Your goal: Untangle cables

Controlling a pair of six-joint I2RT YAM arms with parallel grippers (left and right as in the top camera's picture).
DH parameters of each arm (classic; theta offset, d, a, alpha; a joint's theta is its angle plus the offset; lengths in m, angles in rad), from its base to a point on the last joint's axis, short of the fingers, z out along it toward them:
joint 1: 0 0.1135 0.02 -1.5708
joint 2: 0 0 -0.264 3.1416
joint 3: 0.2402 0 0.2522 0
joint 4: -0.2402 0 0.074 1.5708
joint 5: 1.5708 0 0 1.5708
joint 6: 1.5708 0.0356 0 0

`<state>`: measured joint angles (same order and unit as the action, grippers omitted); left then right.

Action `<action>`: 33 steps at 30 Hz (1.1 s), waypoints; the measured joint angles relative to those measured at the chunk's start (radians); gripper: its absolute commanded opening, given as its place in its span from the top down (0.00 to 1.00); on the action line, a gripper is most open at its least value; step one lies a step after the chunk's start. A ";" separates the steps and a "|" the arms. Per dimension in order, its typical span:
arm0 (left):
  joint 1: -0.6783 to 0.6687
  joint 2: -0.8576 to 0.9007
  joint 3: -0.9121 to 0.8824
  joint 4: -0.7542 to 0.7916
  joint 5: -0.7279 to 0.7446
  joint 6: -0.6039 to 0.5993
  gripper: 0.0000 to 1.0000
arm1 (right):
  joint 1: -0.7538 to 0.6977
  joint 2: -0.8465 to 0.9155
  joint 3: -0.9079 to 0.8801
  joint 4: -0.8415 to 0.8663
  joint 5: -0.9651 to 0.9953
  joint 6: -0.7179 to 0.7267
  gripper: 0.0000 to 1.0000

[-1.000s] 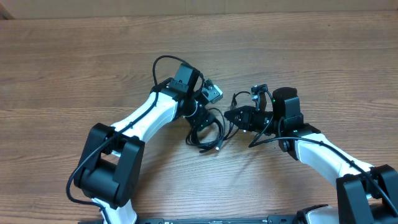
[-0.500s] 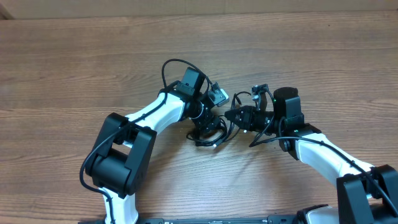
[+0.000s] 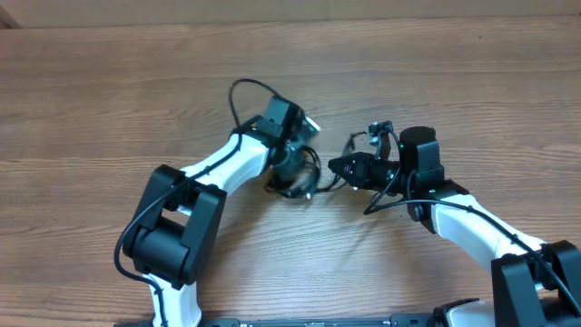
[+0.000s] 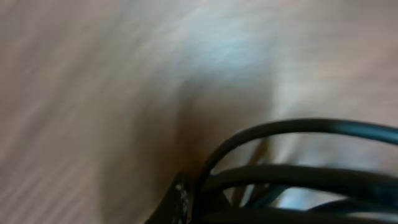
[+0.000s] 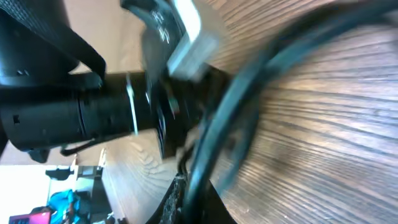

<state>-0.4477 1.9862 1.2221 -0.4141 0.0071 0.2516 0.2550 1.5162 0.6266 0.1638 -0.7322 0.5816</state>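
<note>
Overhead: cables [image 3: 309, 186] pinched in both jaws.

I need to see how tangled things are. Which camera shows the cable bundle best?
Overhead: the cable bundle shows as one clump at the left gripper, a strand running to the right gripper. Left wrist shows only blurred strands close up; right wrist, one blurred strand.

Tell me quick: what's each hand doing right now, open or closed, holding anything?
Left hand: closed, apparently gripping the bundle of cables.
Right hand: closed on one of the cables.
</note>
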 measured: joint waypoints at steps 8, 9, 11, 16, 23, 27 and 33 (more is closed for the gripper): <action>0.142 -0.016 0.011 -0.222 -0.269 -0.657 0.96 | 0.008 0.000 0.000 -0.087 0.092 0.040 0.96; 0.161 -0.019 0.011 -0.249 -0.261 -0.726 0.95 | 0.011 0.000 0.002 -0.113 0.107 0.043 0.96; 0.207 -0.025 0.013 -0.290 -0.215 -0.842 0.96 | 0.014 0.000 0.005 -0.191 0.158 0.050 0.96; 0.331 -0.034 0.015 -0.316 0.006 -0.966 0.96 | 0.005 -0.001 0.012 -0.347 0.272 0.096 0.96; 0.463 -0.006 -0.004 -0.247 0.447 -0.846 0.75 | -0.059 -0.014 0.029 -0.417 0.360 0.130 0.82; 0.488 -0.002 -0.005 -0.262 0.534 -0.769 0.42 | -0.079 -0.014 0.027 -0.433 0.399 0.130 0.75; 0.452 -0.004 -0.004 -0.294 0.600 -0.700 0.31 | -0.084 -0.014 0.027 -0.436 0.409 0.133 0.48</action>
<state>0.0040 1.9823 1.2182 -0.7078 0.6075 -0.4484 0.1715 1.5021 0.6540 -0.2722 -0.3237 0.7147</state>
